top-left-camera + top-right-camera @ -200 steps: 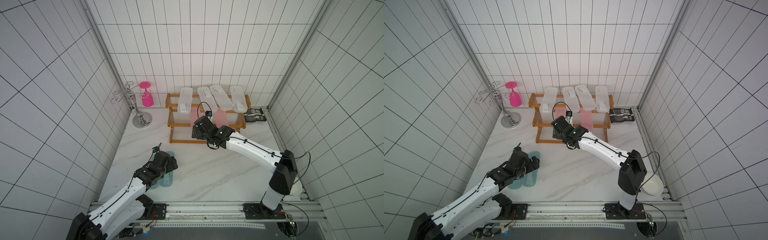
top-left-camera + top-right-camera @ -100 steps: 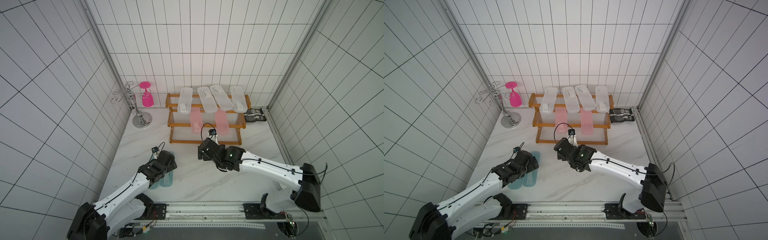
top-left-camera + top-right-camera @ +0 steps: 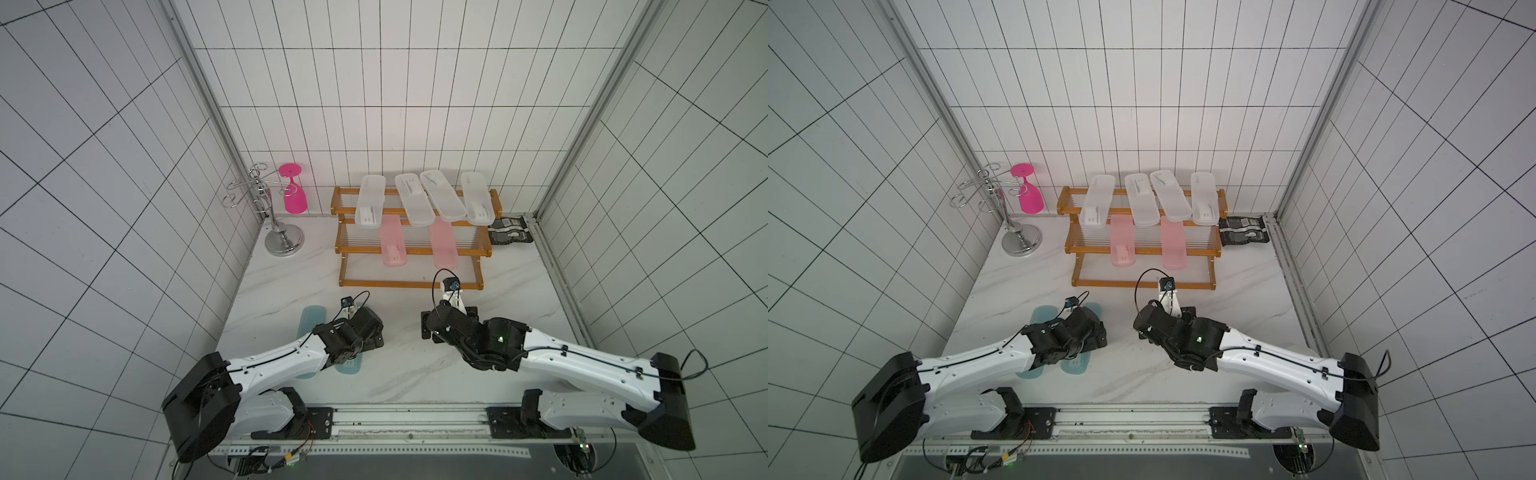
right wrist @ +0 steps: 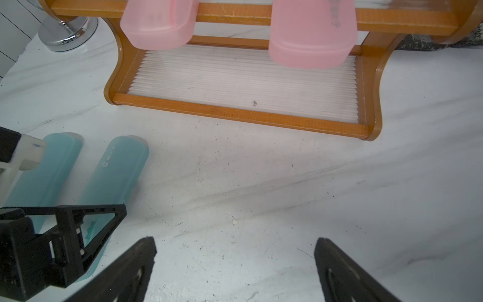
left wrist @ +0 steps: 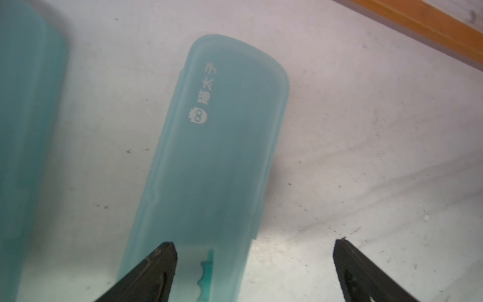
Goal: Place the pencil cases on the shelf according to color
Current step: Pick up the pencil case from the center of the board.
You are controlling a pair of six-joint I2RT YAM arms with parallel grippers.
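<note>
Left wrist: translucent teal pencil case [image 5: 217, 157], white logo [image 5: 197, 119]; left claw [image 5: 254, 244] wide open, empty.

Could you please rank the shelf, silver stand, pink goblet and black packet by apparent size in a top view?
1. shelf
2. silver stand
3. pink goblet and black packet: too alike to rank.

The right end effector [image 3: 449, 323] no longer sits at the middle tier of the shelf [image 3: 409, 284] over the left pink case [image 3: 392, 246]. It is now drawn back above bare worktop [image 3: 409, 374] in front of the lowest tier, leaving that case uncovered. The left end effector [image 3: 371, 336] has shifted slightly rightward over the teal case [image 5: 222, 157] nearer the right arm.
</note>
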